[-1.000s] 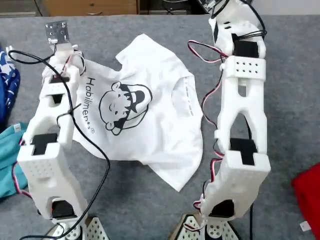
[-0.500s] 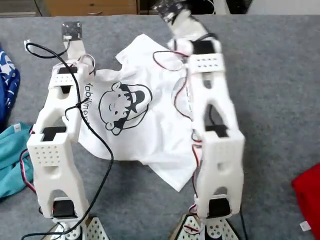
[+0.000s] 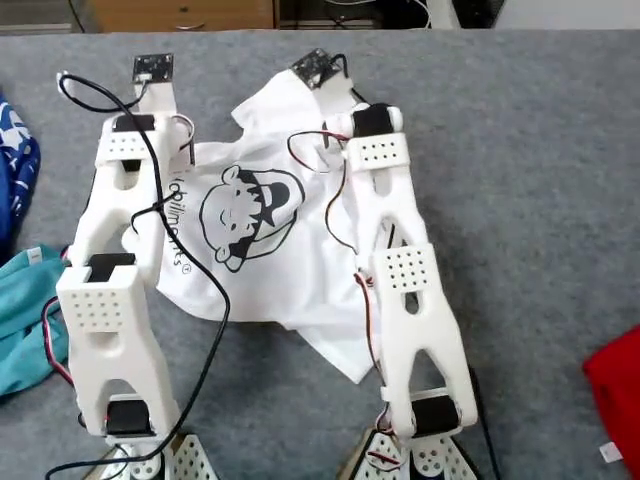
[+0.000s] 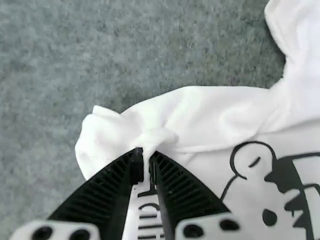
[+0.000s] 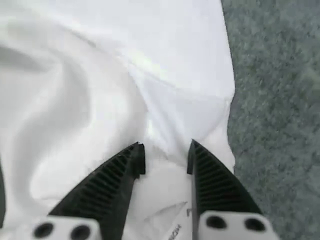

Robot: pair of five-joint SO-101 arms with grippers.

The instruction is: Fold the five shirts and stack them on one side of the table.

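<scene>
A white shirt with a black cartoon face print lies spread and wrinkled on the grey table, between both arms. My left gripper is shut on a pinched fold of the white shirt at its sleeve edge; from the high view it sits at the shirt's far left corner. My right gripper stands open just above the white shirt near its edge, with cloth below the fingers and none clamped. Seen from above, the right gripper is over the shirt's far part.
A blue patterned shirt and a teal shirt lie at the left edge. A red shirt lies at the right edge. Wooden furniture stands beyond the table's far side. Bare grey surface stretches on the right.
The right arm swung left from beside the shirt until its gripper came over the shirt's far part. The left arm shifted slightly right with the sleeve fold, bunching the shirt's left side.
</scene>
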